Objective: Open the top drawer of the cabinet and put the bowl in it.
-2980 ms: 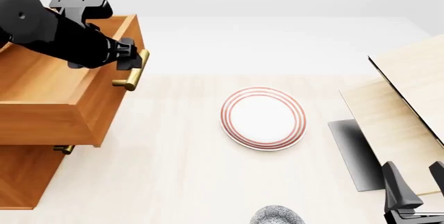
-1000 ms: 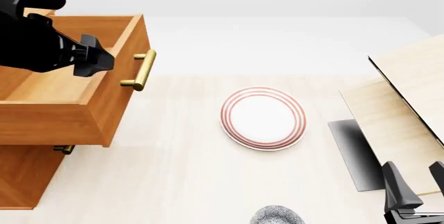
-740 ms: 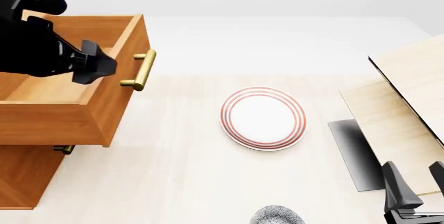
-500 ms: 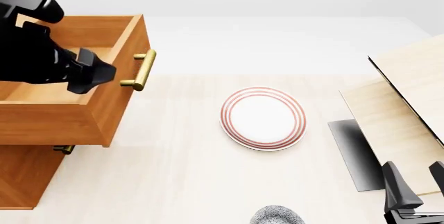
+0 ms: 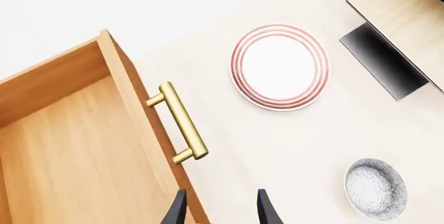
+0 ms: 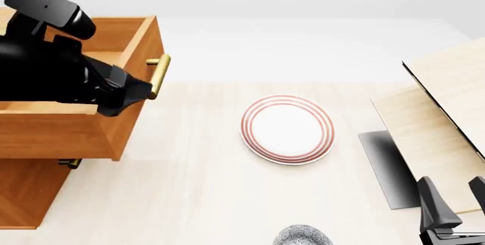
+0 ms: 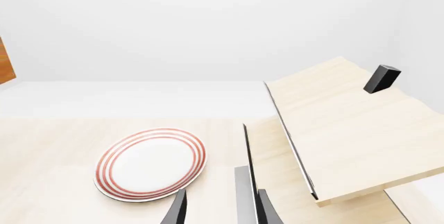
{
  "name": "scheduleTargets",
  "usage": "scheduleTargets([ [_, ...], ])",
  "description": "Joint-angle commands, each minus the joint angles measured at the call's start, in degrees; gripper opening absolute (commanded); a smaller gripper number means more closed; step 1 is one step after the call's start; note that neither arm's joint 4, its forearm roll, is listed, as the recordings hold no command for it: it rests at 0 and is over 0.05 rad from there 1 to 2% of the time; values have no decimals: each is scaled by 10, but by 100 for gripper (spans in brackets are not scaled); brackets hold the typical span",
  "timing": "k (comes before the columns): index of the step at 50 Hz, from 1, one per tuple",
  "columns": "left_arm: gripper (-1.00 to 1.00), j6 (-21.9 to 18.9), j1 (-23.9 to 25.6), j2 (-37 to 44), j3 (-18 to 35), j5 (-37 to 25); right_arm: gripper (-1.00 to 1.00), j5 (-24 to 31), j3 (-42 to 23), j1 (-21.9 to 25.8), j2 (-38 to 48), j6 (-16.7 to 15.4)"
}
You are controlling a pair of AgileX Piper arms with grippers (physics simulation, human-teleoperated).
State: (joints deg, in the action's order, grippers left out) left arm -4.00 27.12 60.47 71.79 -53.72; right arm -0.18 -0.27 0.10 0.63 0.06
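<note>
Left wrist view: the left gripper (image 5: 219, 209) shows two dark fingertips with a moderate gap between them and nothing held. The top drawer (image 5: 66, 146) stands pulled out, its wooden floor bare; one fingertip lies over the drawer's front panel, the other over the table (image 5: 277, 146) just outside it. The brass bar handle (image 5: 182, 123) sits ahead of the fingertips, apart from them. The plate (image 5: 279, 66), white with red rings, lies well beyond the fingers on the table. The speckled bowl (image 5: 375, 187) rests upright on the table off to the side of the fingers, well apart from them and outside the drawer. Front view: the left arm's black body hangs over the open drawer's front corner and hides the fingers themselves. The cabinet (image 6: 26, 191) stands below the drawer. Only the bowl's rim shows at the near edge of the table. The right gripper (image 6: 455, 202) sits low at the near right beside the pale wood boards (image 6: 443, 114), fingers upright and apart, empty. Right wrist view: the right fingertips (image 7: 179, 208) show a moderate gap, nothing between them; the plate lies ahead of them, the boards alongside.
</note>
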Motion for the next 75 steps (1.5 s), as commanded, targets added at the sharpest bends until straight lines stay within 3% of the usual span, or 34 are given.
scheduleTargets([
  [1, 100, 13, 42, 10, -16, 30, 100, 0, 0, 0, -1, 0],
  [8, 100, 24, 80, 31, -6, 44, 100, 0, 0, 0, -1, 0],
  [30, 100, 88, 158, 65, -69, 134, 100, 0, 0, 0, -1, 0],
  [49, 100, 131, 173, 56, -137, 178, 100, 0, 0, 0, -1, 0],
  [75, 100, 171, 232, 142, -142, 201, 100, 0, 0, 0, -1, 0],
])
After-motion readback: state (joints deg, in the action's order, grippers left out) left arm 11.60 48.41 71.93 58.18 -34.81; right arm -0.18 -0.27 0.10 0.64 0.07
